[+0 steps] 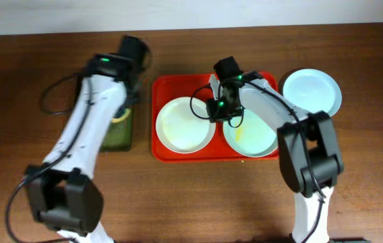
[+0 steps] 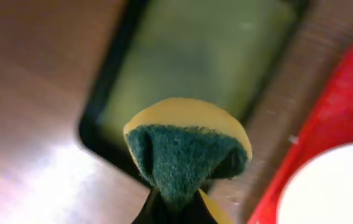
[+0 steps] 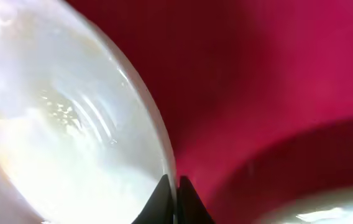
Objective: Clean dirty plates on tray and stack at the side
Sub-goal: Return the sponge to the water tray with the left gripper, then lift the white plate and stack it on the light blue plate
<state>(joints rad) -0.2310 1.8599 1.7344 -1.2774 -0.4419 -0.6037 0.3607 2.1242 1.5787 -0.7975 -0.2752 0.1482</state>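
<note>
The red tray (image 1: 164, 150) holds two plates. The left plate (image 1: 181, 125) is white with a yellowish smear. The right plate (image 1: 255, 135) is pale aqua with a yellow smear. A third pale aqua plate (image 1: 311, 91) lies on the table right of the tray. My right gripper (image 1: 216, 111) is shut on the right rim of the white plate (image 3: 71, 124), its fingertips (image 3: 175, 190) pinching the edge over the tray floor (image 3: 276, 74). My left gripper (image 2: 175, 210) is shut on a green-and-yellow sponge (image 2: 186, 149), above the near edge of the dark green tray.
A small dark green tray (image 1: 119, 135) lies left of the red tray; it also shows in the left wrist view (image 2: 207, 56). In that view the red tray's rim (image 2: 344, 93) and the white plate (image 2: 332, 186) are at the right. Bare wood table surrounds them.
</note>
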